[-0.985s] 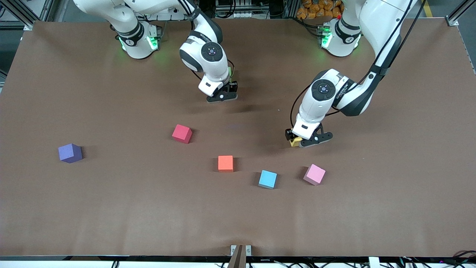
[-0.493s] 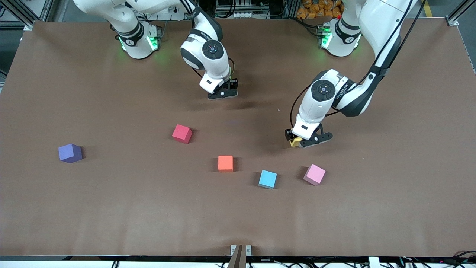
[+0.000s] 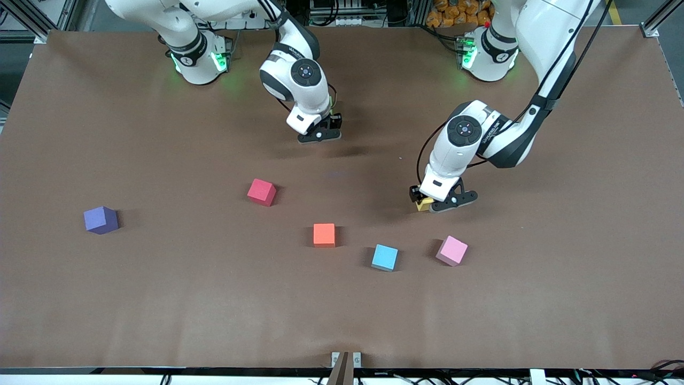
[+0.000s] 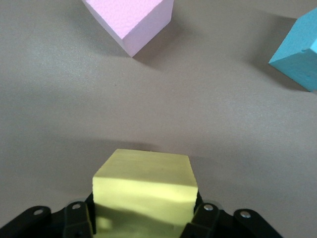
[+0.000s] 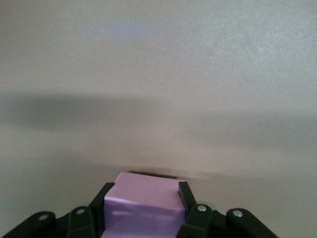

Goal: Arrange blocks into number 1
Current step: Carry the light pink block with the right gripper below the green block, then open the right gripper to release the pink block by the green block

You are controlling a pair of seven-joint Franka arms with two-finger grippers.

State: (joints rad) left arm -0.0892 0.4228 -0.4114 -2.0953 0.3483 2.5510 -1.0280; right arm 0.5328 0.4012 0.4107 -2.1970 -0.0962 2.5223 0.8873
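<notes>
Left tool (image 3: 426,202) clenched on small matte yellow cube (image 4: 144,187) over brown table (image 3: 160,299); right tool (image 5: 142,210) gripping pale purple, perhaps pink, cube (image 5: 142,203).

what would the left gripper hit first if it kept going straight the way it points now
Probably the table: the left gripper, shut on the yellow block, points down at bare surface just under it. The pink block and blue block lie off that line.

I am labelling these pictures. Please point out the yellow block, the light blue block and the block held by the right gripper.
yellow block (image 4: 144,186), left wrist view, its top face.
light blue block (image 3: 385,257), front view, its top face.
pale purple block (image 5: 143,204), right wrist view, its top face between the fingers.
</notes>
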